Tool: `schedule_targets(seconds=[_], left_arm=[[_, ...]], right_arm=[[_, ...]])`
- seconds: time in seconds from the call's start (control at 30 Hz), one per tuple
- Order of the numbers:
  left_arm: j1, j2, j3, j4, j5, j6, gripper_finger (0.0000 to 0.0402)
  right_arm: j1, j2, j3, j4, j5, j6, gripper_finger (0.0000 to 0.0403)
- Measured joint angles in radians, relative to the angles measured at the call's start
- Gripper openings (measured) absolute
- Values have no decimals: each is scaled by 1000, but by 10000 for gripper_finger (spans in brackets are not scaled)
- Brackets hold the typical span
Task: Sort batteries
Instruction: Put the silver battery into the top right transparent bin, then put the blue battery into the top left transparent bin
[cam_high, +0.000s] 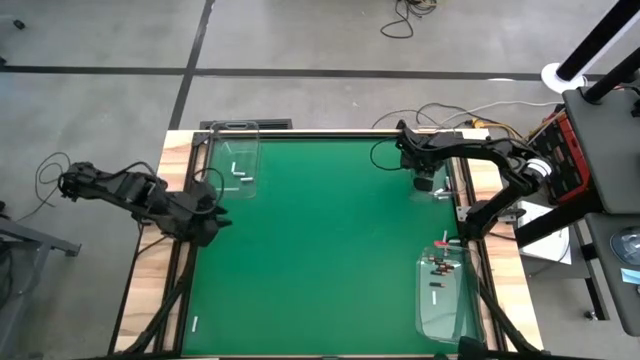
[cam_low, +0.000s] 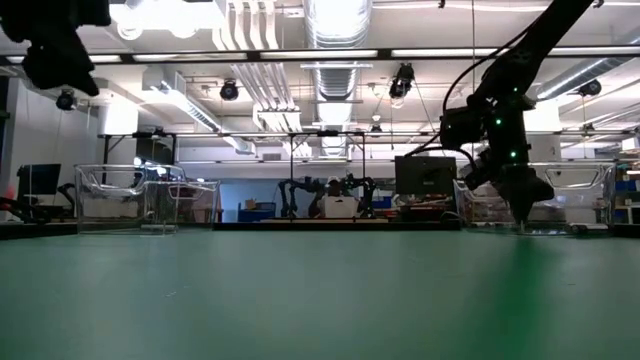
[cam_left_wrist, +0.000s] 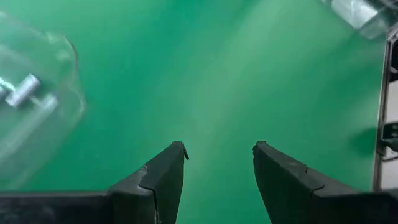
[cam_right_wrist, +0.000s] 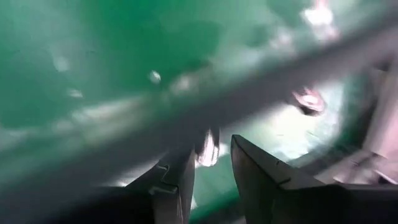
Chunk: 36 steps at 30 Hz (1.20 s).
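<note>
The clear tray (cam_high: 235, 157) at the mat's far left corner holds three whitish batteries (cam_high: 240, 174), and the clear tray (cam_high: 443, 292) at the near right edge holds several dark and light ones (cam_high: 437, 268). One pale battery (cam_high: 195, 324) lies loose on the green mat (cam_high: 330, 250) near the front left corner. The left gripper (cam_high: 210, 222) hangs wide and empty over the mat's left edge, while the right gripper (cam_right_wrist: 212, 155), at the far right edge, has its fingers narrowed around a small battery (cam_right_wrist: 208, 151).

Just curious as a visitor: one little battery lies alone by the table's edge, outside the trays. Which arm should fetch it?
Left. Its open pincer hovers at the table's left side, the same side as the lone battery. The right pincer is off at the far right corner.
</note>
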Motion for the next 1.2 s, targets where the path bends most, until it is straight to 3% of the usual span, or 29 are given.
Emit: schedule_targets(seconds=[0.07,0.37,0.57,0.77,0.87,1.2], left_arm=[[0,3,-12,4,42,-28,171],[-5,24,-95,-52,273,-294,194],[-74,81,-183,67,481,-368,199],[-251,234,-202,263,484,-506,198],[-328,332,-187,272,483,-605,198],[-537,629,-98,388,528,-838,198]], right_arm=[[5,-22,13,-29,61,-7,112],[5,-229,158,-122,128,-72,164],[71,-387,286,-128,138,79,184],[220,-476,389,-137,136,348,199],[314,-486,411,-134,132,443,206],[558,-392,422,-91,132,636,224]])
